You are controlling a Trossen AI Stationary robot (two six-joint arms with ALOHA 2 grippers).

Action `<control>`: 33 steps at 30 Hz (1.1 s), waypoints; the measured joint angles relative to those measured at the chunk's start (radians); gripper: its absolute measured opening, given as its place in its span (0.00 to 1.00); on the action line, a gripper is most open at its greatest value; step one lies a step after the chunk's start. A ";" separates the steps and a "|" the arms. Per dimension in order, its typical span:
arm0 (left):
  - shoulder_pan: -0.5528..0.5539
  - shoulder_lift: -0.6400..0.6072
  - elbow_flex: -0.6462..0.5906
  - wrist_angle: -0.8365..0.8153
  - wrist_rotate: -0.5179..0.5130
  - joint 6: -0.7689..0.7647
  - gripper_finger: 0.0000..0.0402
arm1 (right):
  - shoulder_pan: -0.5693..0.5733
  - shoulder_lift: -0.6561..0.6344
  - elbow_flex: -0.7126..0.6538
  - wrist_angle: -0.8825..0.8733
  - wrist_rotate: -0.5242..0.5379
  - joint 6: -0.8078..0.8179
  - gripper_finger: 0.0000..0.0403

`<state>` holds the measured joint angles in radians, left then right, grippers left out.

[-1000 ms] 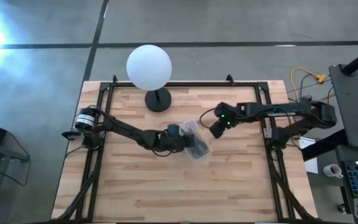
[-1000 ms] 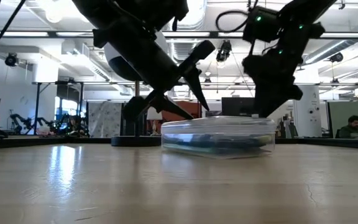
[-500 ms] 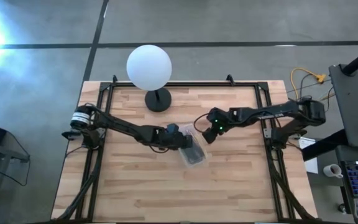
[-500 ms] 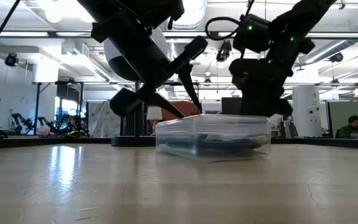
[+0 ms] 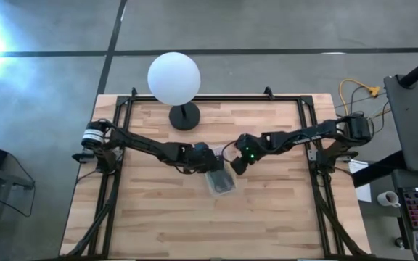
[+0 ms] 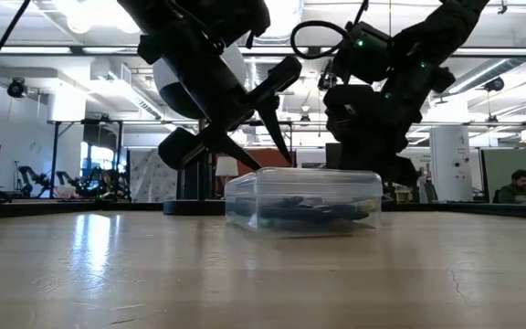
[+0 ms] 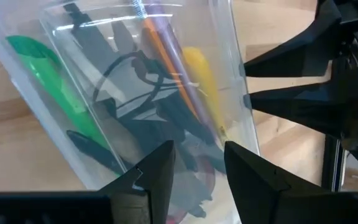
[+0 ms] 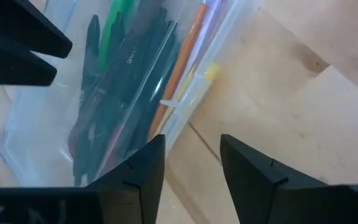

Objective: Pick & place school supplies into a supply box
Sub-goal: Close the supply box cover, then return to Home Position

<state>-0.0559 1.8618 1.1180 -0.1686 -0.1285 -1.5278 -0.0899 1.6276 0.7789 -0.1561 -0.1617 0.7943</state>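
The clear supply box (image 5: 221,183) lies flat on the table's middle, its lid on. Inside it I see a green marker (image 7: 48,81), an orange pencil (image 7: 166,68), a yellow one (image 7: 201,74) and several dark pens (image 8: 123,93). My left gripper (image 5: 210,165) is open and slants down over the box's far-left end (image 6: 268,164). My right gripper (image 5: 233,165) is open and stands at the box's far-right side. Its fingers (image 8: 138,165) sit beside the box's long wall (image 8: 185,106). My left gripper comes slanting down from the table's left. One fingertip (image 6: 284,161) meets the lid's edge at the box's left end (image 6: 272,174); the box stays flat on the table. My right gripper is by the box's long wall, but the box hides its fingertips in the low view: whether it touches I cannot tell.
A white globe lamp (image 5: 174,78) on a black base (image 5: 185,116) stands near the table's far edge, behind the left gripper. Black frame rails (image 5: 115,145) run along the table's left and right sides. Bare wood (image 5: 194,225) lies toward the near edge.
The right gripper has moved toward the table's left and slightly toward the near edge. The left gripper has drawn back a little toward the left. The box has slid toward the near edge and turned about, staying flat on the table.
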 joint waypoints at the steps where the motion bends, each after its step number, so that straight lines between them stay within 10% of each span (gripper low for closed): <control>1: 0.000 -0.007 0.000 -0.008 -0.002 0.001 0.32 | -0.004 -0.002 0.001 -0.006 0.011 -0.014 0.36; 13: -0.017 -0.259 -0.009 -0.432 -0.227 0.026 0.32 | -0.066 -0.251 -0.006 -0.169 0.247 -0.246 0.35; 23: -0.096 -0.427 0.039 -0.373 -0.515 0.076 0.32 | -0.072 -0.518 -0.003 -0.255 0.303 -0.532 0.34; 28: -0.123 -0.397 0.037 -0.072 -0.522 0.179 0.32 | -0.065 -0.667 0.009 -0.312 0.215 -0.512 0.33; 33: -0.164 -0.365 0.040 0.348 -0.378 0.705 0.32 | -0.058 -0.849 0.095 -0.517 0.044 -0.578 0.35</control>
<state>-0.2196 1.4963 1.1580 0.1791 -0.5070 -0.8233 -0.1477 0.7785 0.8741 -0.6730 -0.1181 0.2166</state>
